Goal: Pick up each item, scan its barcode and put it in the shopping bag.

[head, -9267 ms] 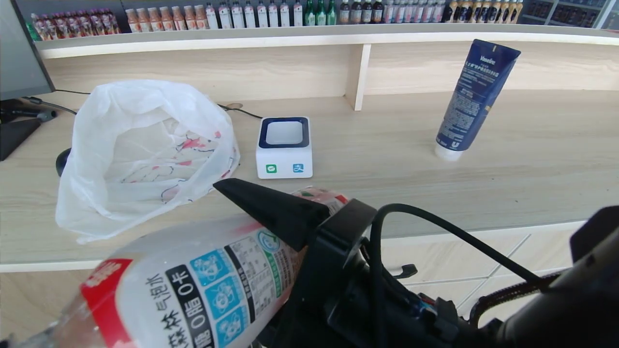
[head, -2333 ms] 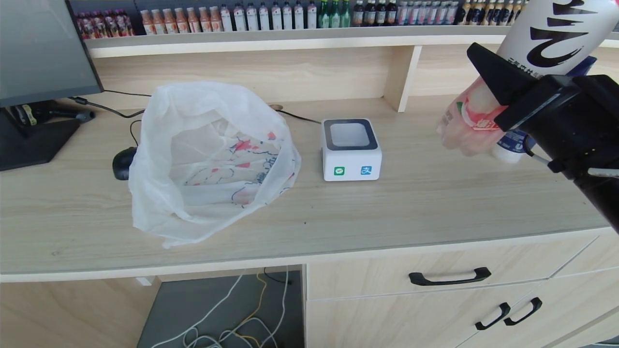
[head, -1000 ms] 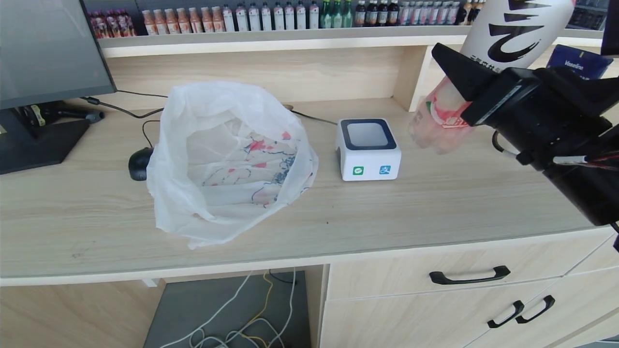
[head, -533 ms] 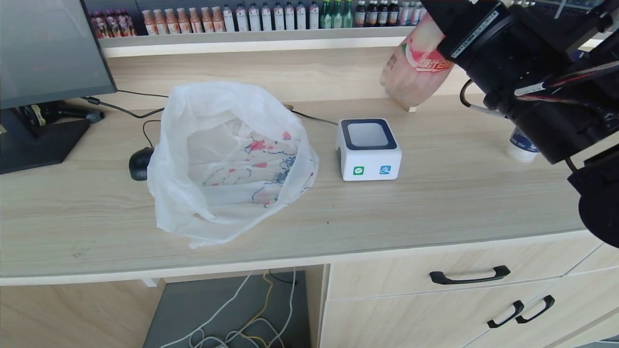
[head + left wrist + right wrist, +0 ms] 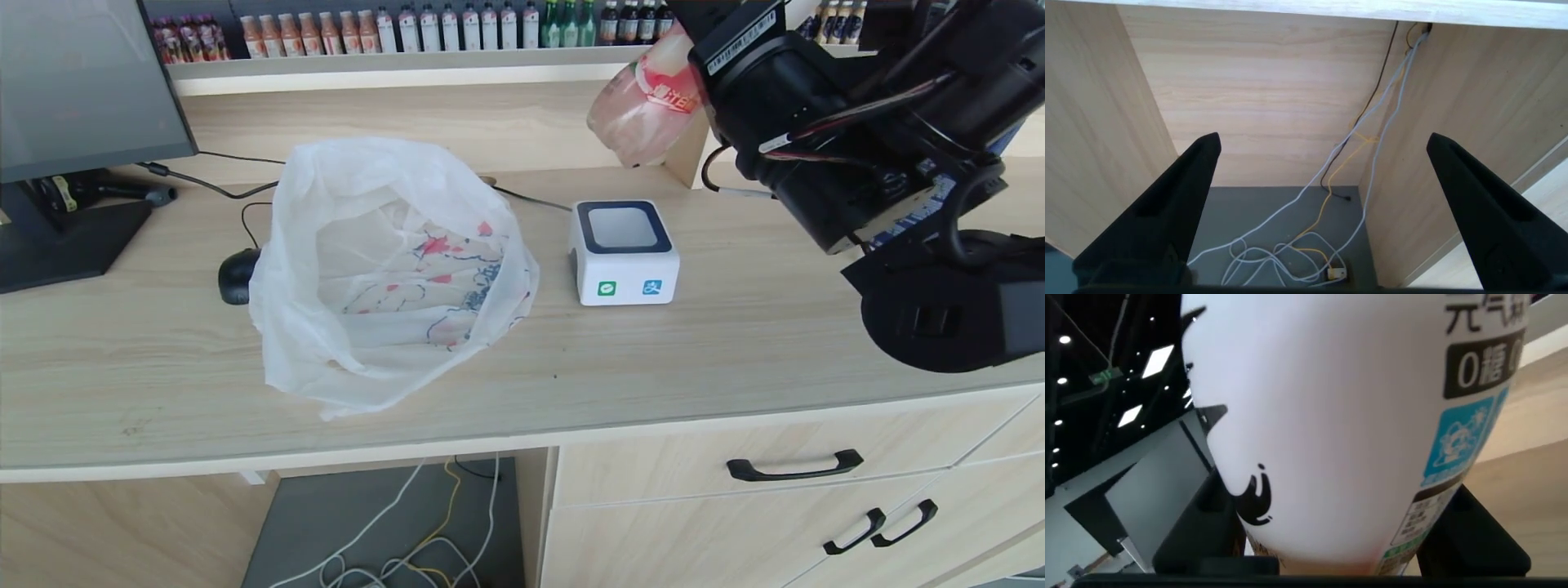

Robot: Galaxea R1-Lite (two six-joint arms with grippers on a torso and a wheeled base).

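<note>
My right gripper (image 5: 709,34) is shut on a drink bottle (image 5: 649,102) with a white label and a pink base. It holds the bottle tilted in the air, above and slightly behind the white scanner box (image 5: 623,251). In the right wrist view the bottle (image 5: 1347,416) sits between the black fingers (image 5: 1217,502). The white plastic shopping bag (image 5: 384,269) stands open on the counter, left of the scanner. A blue tube (image 5: 916,212) is mostly hidden behind my right arm. My left gripper (image 5: 1327,220) hangs open and empty below the counter, facing loose cables.
A monitor (image 5: 82,82) and a black mouse (image 5: 237,276) sit left of the bag. A raised back shelf with a wooden divider (image 5: 692,147) runs behind the counter, drink bottles (image 5: 408,28) lined up beyond it. Drawers with black handles (image 5: 793,467) are below at the right.
My right arm has carried the bottle up and leftward, from the counter's right side to above the scanner. Its base now points down-left. The bag and scanner have stayed put.
</note>
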